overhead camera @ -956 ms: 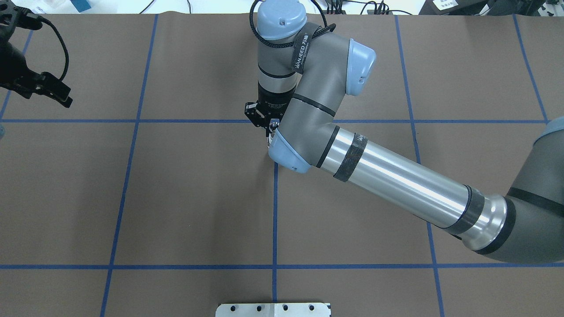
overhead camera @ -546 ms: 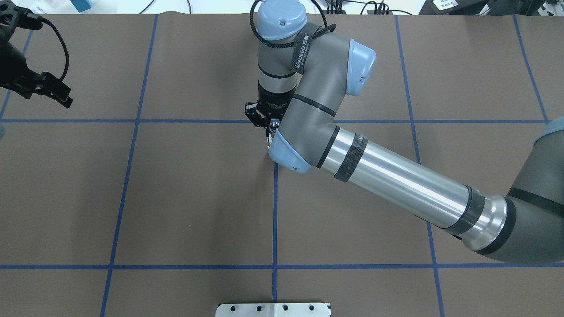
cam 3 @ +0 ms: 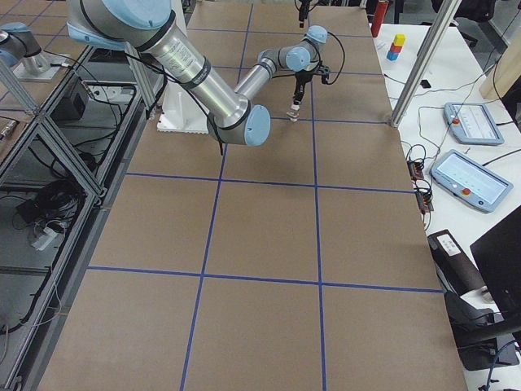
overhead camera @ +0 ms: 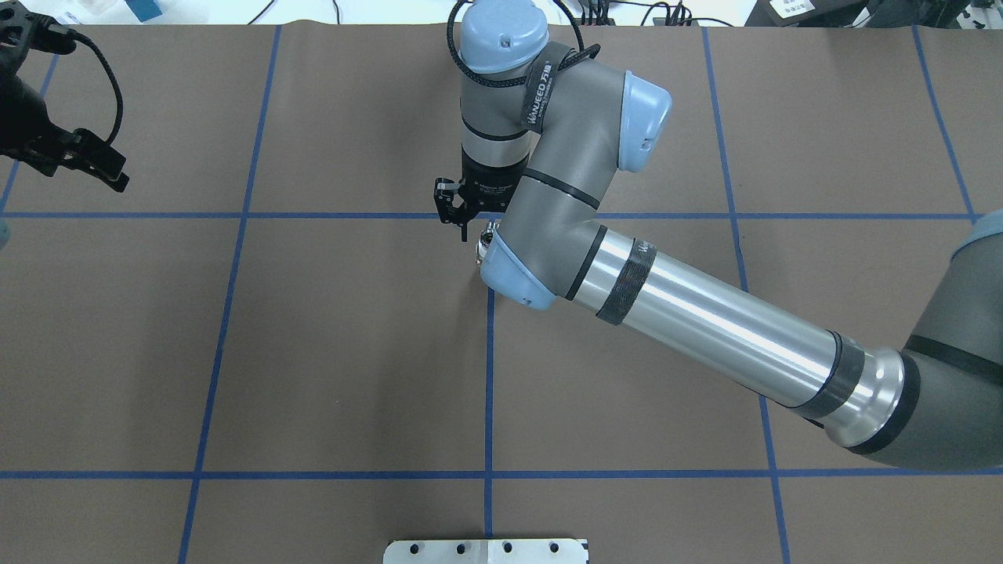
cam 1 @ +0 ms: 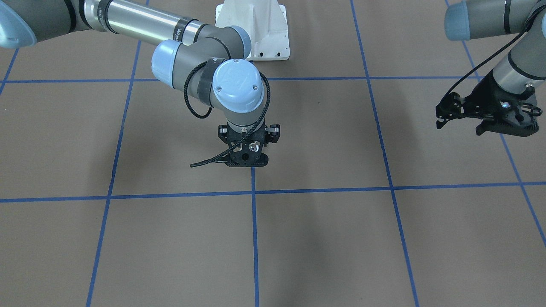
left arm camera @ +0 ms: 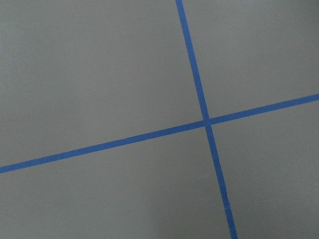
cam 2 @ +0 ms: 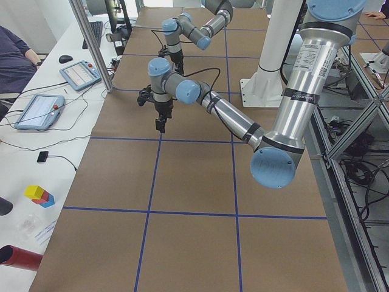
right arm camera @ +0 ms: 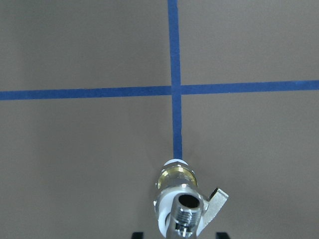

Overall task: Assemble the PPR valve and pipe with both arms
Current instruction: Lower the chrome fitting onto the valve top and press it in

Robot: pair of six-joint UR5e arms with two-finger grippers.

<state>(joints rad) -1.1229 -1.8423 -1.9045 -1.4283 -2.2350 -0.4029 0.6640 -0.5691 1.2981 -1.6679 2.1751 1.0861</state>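
The PPR valve (right arm camera: pixel 175 180), brass with white ends and a grey lever, stands upright on the blue tape line. The silver threaded pipe (right arm camera: pixel 187 206) sits in its top end. My right gripper (right arm camera: pixel 178 235) hangs straight above it. Its two black fingertips (right arm camera: pixel 136 235) stand apart at the view's bottom edge and do not touch the fitting. In the overhead view the valve (overhead camera: pixel 487 233) peeks out beside the right gripper (overhead camera: pixel 467 222). My left gripper (cam 1: pixel 460 121) hovers open and empty far off to the side. It also shows in the overhead view (overhead camera: pixel 92 160).
The brown mat with blue tape grid (overhead camera: pixel 313 352) covers the table. The white pedestal base (cam 1: pixel 256 34) stands at the robot's edge. The right arm's elbow and forearm (overhead camera: pixel 689 313) span the table's right half. The left wrist view shows only mat and a tape crossing (left arm camera: pixel 207 122).
My right gripper has opened wider, so more of the valve shows. The left gripper has barely moved.
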